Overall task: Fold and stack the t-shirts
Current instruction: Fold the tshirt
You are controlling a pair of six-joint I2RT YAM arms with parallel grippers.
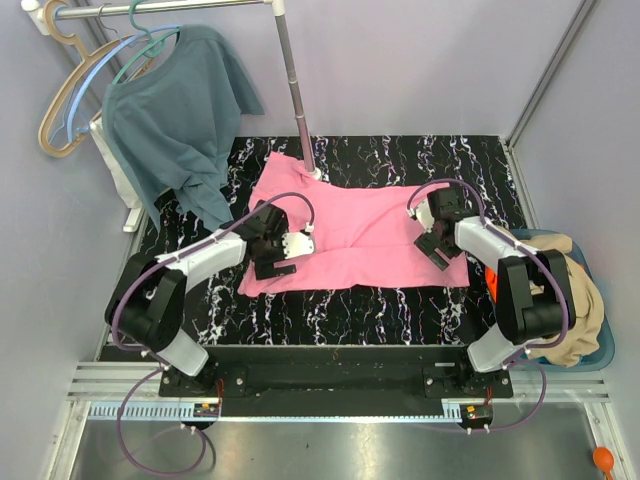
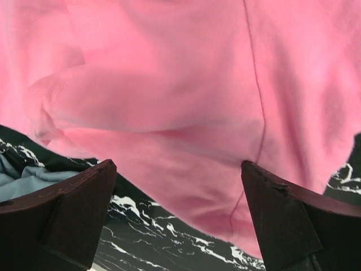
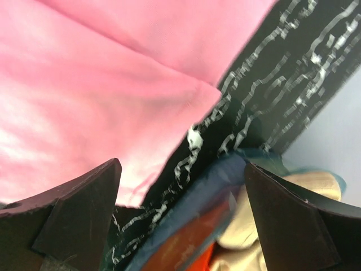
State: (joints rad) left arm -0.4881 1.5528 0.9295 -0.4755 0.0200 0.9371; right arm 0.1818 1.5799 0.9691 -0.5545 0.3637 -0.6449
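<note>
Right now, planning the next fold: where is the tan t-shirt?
In the top view, the tan t-shirt is heaped in the blue bin at the right edge of the table, right of the spread pink t-shirt.

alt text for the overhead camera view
A pink t-shirt lies on a black table, with the left gripper and right gripper open above its ends. A teal shirt hangs at back left; a blue bin of clothes sits at right.
</note>
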